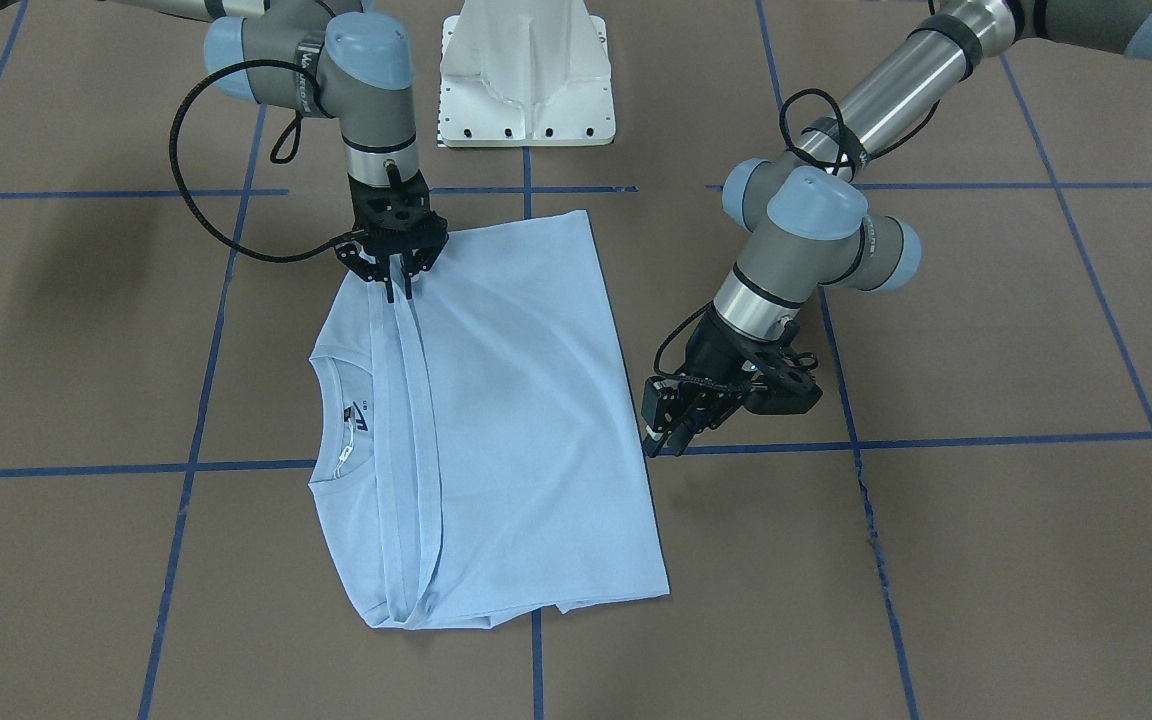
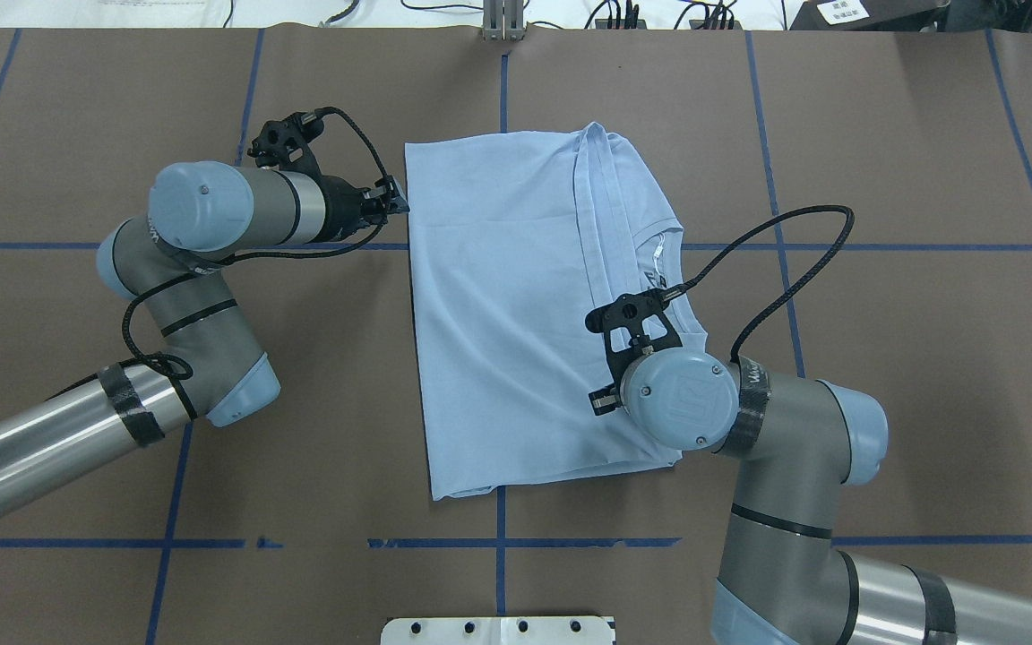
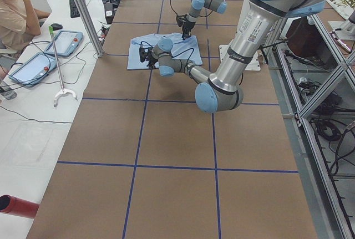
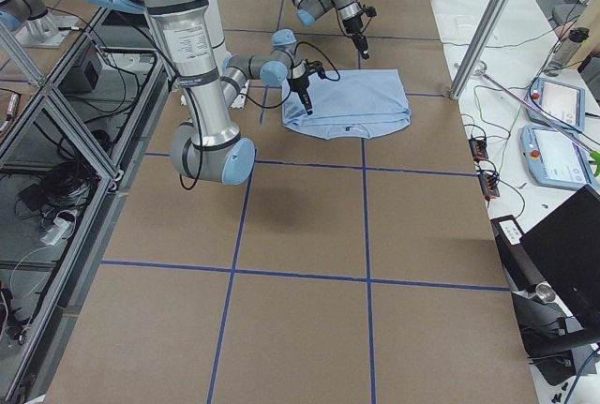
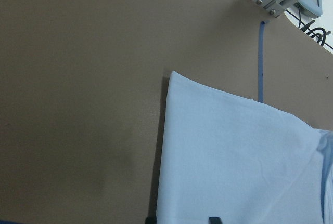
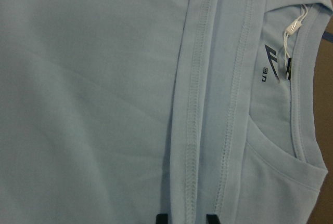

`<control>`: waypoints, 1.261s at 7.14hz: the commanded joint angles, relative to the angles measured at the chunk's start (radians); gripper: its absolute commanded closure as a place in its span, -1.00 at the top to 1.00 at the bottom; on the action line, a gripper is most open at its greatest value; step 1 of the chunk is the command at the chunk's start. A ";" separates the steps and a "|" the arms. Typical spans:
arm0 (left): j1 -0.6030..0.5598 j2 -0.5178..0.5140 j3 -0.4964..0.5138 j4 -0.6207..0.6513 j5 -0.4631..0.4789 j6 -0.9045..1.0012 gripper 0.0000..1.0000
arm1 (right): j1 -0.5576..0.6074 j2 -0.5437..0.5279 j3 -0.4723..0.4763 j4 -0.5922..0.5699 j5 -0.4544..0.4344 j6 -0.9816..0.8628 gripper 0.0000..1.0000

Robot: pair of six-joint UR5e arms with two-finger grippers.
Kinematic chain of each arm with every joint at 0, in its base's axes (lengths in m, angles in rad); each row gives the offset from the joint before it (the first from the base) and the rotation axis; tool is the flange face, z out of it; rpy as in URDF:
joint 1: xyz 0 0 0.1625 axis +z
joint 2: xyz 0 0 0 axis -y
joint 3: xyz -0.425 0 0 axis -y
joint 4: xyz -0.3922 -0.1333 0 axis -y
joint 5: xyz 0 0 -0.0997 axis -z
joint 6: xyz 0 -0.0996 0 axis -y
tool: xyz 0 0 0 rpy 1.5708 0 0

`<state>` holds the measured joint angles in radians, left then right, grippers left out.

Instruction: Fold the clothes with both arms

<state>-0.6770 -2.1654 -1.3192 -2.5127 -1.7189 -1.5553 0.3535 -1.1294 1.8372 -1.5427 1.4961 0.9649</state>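
Front view: a folded blue shirt (image 1: 526, 420) lies flat mid-surface (image 1: 986, 560). The right claw (image 1: 397, 292) points down at its hems (image 1: 406, 450), and the left claw (image 1: 658, 440) sits at the opposite edge. Wrist views: both claws slightly spread, pinching nothing. They are likely lining up another fold; next, each must close on cloth and lift together.

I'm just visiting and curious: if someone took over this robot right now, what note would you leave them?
Left gripper: slightly open, low at the T-shirt's folded edge.
Right gripper: slightly open, tips at the hems near the collar.
Shirt: flat on the table.
Done: folded over so the hems lie beside the collar.
Left: probably one more fold; collar and label are exposed.
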 commanded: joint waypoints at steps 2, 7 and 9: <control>0.001 0.001 0.000 0.000 0.001 0.000 -0.12 | -0.004 0.000 -0.024 0.000 0.003 -0.015 -0.20; 0.001 0.001 0.000 0.000 0.001 0.000 -0.12 | 0.010 0.000 -0.013 0.001 0.024 -0.037 -1.00; 0.001 -0.001 0.000 0.000 0.001 -0.002 -0.12 | 0.042 -0.013 -0.004 0.000 0.042 -0.052 -1.00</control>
<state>-0.6765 -2.1654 -1.3192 -2.5126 -1.7181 -1.5558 0.3781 -1.1333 1.8277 -1.5422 1.5283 0.9240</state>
